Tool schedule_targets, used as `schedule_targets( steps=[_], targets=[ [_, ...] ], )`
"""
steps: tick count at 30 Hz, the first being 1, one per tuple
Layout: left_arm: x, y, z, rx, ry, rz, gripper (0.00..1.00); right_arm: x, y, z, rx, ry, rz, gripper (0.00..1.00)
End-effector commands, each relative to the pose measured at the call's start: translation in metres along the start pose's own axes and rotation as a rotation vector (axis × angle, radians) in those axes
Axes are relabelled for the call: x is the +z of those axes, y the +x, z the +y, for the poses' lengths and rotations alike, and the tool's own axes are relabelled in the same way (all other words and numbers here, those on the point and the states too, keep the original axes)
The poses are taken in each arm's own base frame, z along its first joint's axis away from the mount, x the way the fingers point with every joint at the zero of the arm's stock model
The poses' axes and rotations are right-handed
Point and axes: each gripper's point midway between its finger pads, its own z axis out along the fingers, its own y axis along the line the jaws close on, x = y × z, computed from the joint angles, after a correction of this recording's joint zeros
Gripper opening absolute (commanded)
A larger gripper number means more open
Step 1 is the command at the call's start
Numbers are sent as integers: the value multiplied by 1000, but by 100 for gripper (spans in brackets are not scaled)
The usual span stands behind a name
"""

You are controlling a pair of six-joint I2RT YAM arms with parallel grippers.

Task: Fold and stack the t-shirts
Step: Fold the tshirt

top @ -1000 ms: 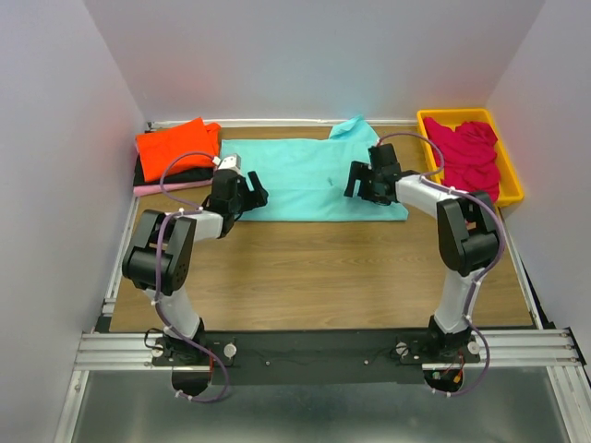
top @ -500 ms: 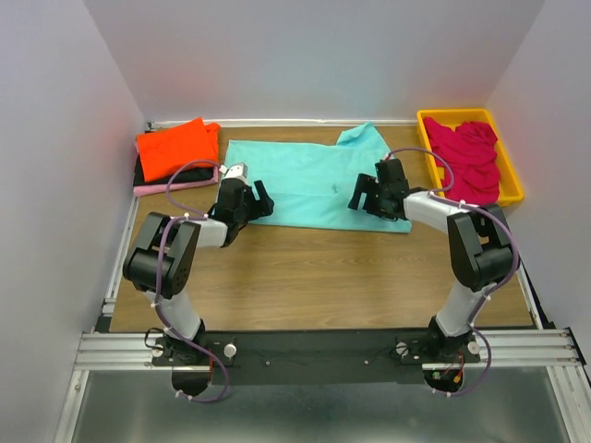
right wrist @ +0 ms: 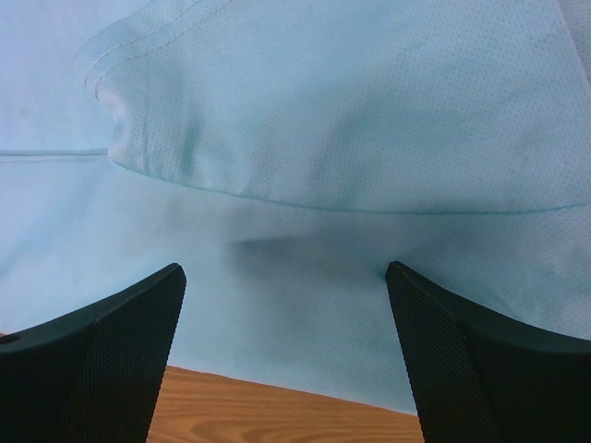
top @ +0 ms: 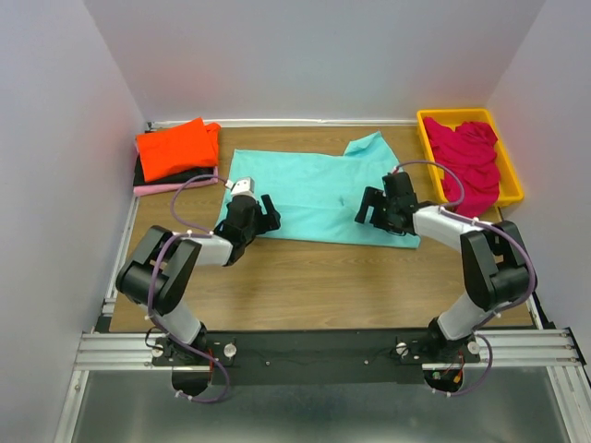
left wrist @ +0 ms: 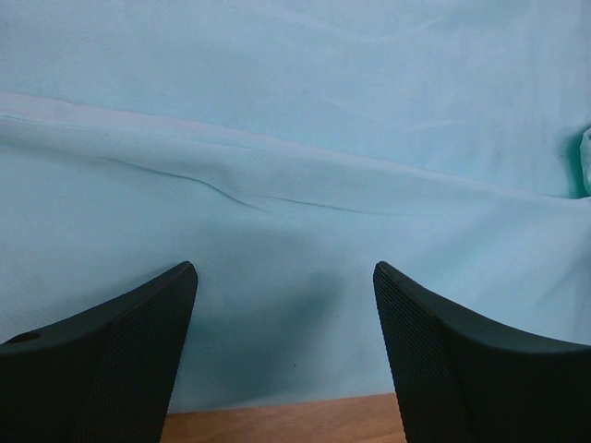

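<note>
A turquoise t-shirt (top: 314,185) lies spread flat across the middle of the wooden table (top: 323,286), one sleeve pointing to the back right. My left gripper (top: 261,215) is low over its near left edge and stands open. In the left wrist view the cloth (left wrist: 295,138) fills the gap between the open fingers (left wrist: 120,369), with the hem just inside them. My right gripper (top: 373,209) is open at the near right edge. The right wrist view shows a folded-over layer of the shirt (right wrist: 351,101) ahead of the right gripper (right wrist: 284,269).
At the back left, a folded orange-red t-shirt (top: 175,148) tops a stack with a black one (top: 185,173) and a pale pink one (top: 162,188). A yellow tray (top: 421,138) at the back right holds crumpled magenta t-shirts (top: 466,157). White walls enclose the table.
Both grippers have drawn back toward the near edge, and the turquoise t-shirt has slid nearer with them. Both stay open.
</note>
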Motion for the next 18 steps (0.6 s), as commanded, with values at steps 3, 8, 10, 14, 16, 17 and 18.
schedule_targets(
  steps=[3,8,10,14,16,17,18],
  targets=[
    [-17,20,10,-30,-62,2,86,-17,34,-22,33,61,73,96],
    [-33,43,6,-53,-58,25,85,-32,46,-31,52,72,55,97],
    [-37,48,5,-59,-60,30,85,-37,47,-31,59,61,47,97],
    [-48,63,8,-72,-61,48,86,-44,53,-29,69,34,50,98],
    [-54,71,7,-83,-57,60,85,-46,60,-32,75,35,65,98],
    [-58,78,10,-85,-63,73,85,-47,60,-32,79,31,62,98],
    [-61,83,6,-92,-53,79,85,-49,61,-32,85,26,60,98]
  ],
)
